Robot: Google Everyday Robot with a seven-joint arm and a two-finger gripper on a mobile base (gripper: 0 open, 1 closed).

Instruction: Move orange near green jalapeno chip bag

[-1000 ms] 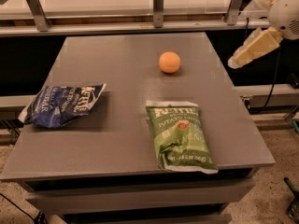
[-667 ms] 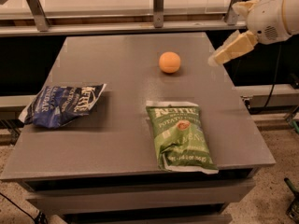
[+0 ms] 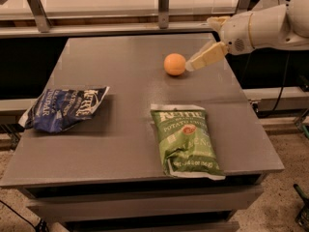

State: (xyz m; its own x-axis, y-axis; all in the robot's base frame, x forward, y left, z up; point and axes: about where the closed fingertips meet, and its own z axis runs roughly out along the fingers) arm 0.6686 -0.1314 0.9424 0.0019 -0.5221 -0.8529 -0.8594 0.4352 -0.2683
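The orange point(image 3: 174, 64) sits on the grey table point(image 3: 120, 144), right of centre towards the back. The green jalapeno chip bag point(image 3: 186, 139) lies flat near the front right, well apart from the orange. My gripper point(image 3: 202, 46) reaches in from the right on a white arm. It is open and empty. Its lower cream finger point(image 3: 207, 57) points down-left, with its tip just right of the orange, close to it or touching. The upper finger point(image 3: 217, 20) sits behind, near the table's back right corner.
A dark blue Kettle chip bag point(image 3: 65, 108) lies at the table's left edge. A rail with metal posts point(image 3: 163, 6) runs behind the table. The table's right edge point(image 3: 251, 110) drops off to the floor and cables.
My gripper has moved left and down from beyond the table's right edge to just beside the orange. The orange and both bags have not moved.
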